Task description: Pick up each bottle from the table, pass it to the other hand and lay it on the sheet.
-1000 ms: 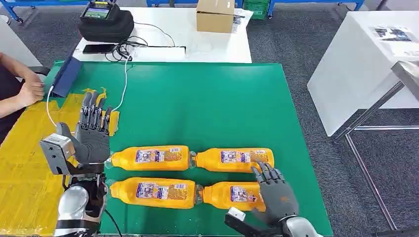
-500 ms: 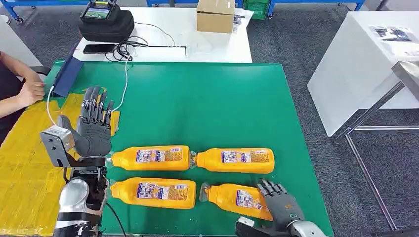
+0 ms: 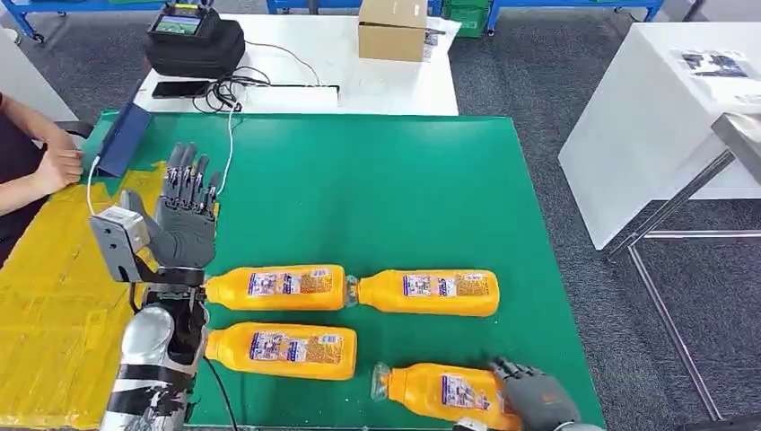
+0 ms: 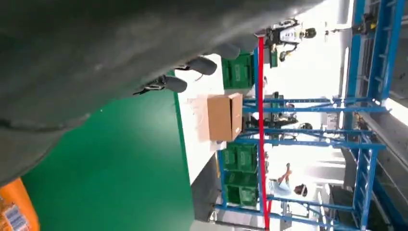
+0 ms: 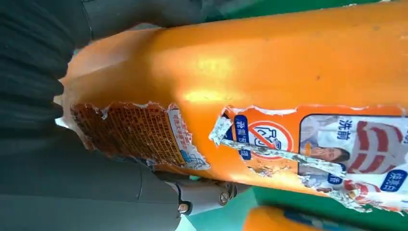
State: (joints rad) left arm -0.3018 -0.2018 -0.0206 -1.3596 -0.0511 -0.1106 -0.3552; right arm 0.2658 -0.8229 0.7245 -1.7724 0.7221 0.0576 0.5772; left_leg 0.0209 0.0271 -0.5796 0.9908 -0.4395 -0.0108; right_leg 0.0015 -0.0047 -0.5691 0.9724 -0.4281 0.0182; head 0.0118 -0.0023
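Four orange bottles lie on the green table. Three are free: far left, far right and near left. My right hand grips the base end of the near right bottle, which lies slightly skewed by the front edge, cap pointing left. In the right wrist view that bottle has dark fingers wrapped round it. My left hand is raised and open, fingers spread, beside the yellow sheet and behind the far left bottle. The left wrist view shows its fingertips over the green table.
A person's hand rests at the sheet's far left, next to a blue case with a white cable. Behind the green table stand a black bag and a cardboard box. A white table stands at the right.
My right hand closed on the near right bottle and drew it toward the front edge, away from its neighbour. My left hand rose and moved forward and slightly right.
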